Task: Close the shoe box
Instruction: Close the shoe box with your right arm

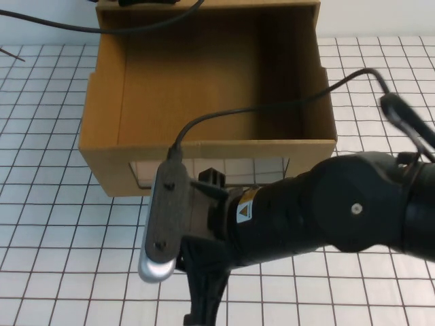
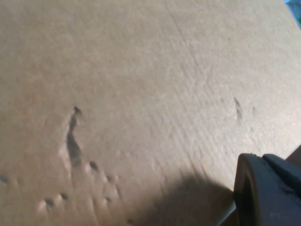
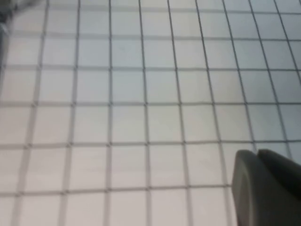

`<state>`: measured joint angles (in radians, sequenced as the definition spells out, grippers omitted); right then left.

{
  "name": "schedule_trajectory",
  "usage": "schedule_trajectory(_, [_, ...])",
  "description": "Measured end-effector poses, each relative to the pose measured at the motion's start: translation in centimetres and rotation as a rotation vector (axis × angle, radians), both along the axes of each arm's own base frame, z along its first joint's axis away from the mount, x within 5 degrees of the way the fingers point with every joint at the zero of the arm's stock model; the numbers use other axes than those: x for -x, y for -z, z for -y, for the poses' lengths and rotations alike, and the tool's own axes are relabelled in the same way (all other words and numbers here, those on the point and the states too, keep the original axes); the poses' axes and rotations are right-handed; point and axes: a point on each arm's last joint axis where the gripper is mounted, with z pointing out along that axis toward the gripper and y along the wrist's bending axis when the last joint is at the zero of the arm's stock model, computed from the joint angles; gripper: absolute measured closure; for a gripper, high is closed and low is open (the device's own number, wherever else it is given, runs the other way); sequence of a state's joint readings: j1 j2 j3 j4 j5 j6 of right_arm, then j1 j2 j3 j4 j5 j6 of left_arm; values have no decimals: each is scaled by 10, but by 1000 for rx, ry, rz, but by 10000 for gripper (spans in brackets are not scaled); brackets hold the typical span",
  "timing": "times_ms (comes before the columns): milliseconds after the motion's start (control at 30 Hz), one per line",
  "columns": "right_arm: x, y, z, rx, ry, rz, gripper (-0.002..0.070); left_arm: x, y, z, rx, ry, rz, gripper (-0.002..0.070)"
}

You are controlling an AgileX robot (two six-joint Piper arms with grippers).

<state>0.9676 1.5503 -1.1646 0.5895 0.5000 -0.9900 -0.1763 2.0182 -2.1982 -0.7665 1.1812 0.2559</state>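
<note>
The shoe box (image 1: 105,159) is a brown cardboard box, open on top, standing at the back middle of the table. Its clear window (image 1: 228,168) faces me in the front wall. The white tab handle is hidden behind my right arm. My right gripper (image 1: 202,307) hangs over the table in front of the box, at the left part of its window, pointing down. Its wrist view shows one dark finger (image 3: 263,188) above the grid table. My left gripper (image 2: 282,202) shows one dark finger right against a dented cardboard face (image 2: 131,94) that fills its wrist view.
The table is a white sheet with a grey grid (image 1: 54,272). My right arm (image 1: 340,210) lies across the front of the box. A black cable (image 1: 272,105) loops over the box interior, and another cable (image 1: 61,27) runs over the box's back left corner.
</note>
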Motion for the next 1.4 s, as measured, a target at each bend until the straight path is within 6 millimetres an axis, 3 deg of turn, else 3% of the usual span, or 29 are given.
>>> schedule_trajectory(233, [-18, 5, -7, -13, 42, 187, 689, 0, 0, 0, -1, 1, -1, 680])
schedule_trajectory(533, [-51, 22, -6, -47, 180, 213, 689, 1, 0, 0, -1, 4, -4, 680])
schedule_trajectory(733, [-80, 17, 2, -98, 292, 212, 689, 1, 0, 0, -1, 9, -8, 680])
schedule_trajectory(900, [-103, 9, -3, -130, 330, 237, 689, 1, 0, 0, -1, 9, -9, 680])
schedule_trajectory(1167, [-150, 23, -16, -132, 386, 260, 689, 1, 0, 1, 4, 12, -11, 680])
schedule_trajectory(1400, [-190, 21, -22, -204, 467, 242, 689, 1, 0, 1, 5, 14, -13, 680])
